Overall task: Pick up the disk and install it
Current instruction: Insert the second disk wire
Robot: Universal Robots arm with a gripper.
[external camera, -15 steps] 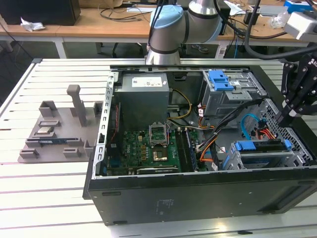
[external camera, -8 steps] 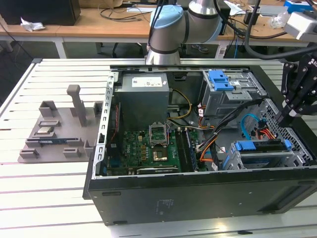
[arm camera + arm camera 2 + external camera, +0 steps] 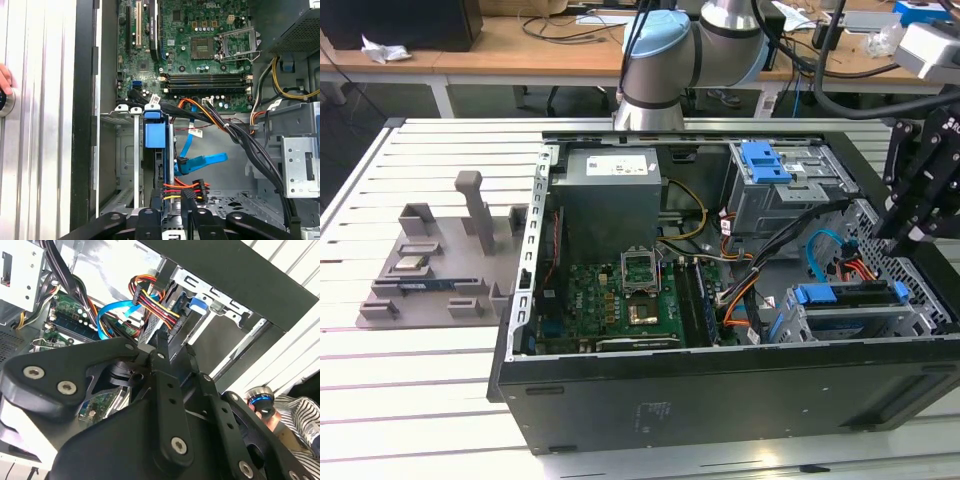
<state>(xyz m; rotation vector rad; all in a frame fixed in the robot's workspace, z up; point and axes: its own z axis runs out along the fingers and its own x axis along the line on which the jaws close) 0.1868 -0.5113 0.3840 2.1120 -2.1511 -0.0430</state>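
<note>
disk (image 3: 850, 296) seated in cage, pincer (image 3: 903, 237) just above

case (image 3: 720, 400) black | motherboard (image 3: 620, 300) green | cable (image 3: 202, 162) — blue | gripper (image 3: 915, 215) — black | latch (image 3: 765, 160) blue

Item: the disk (image 3: 850, 295). One unit, flat and rectangular. From here I mostly see its blue plastic rail, which runs along the exposed edge and ends in a broad blue tab.

Pose: I read it as standing on edge, rail side outward.

Location: in a slot of the metal drive cage (image 3: 840, 325), in the corner of the open computer case (image 3: 720, 400) on the exterior view's right. The blue tab shows in both wrist views (image 3: 154, 135) (image 3: 197, 304).
</note>
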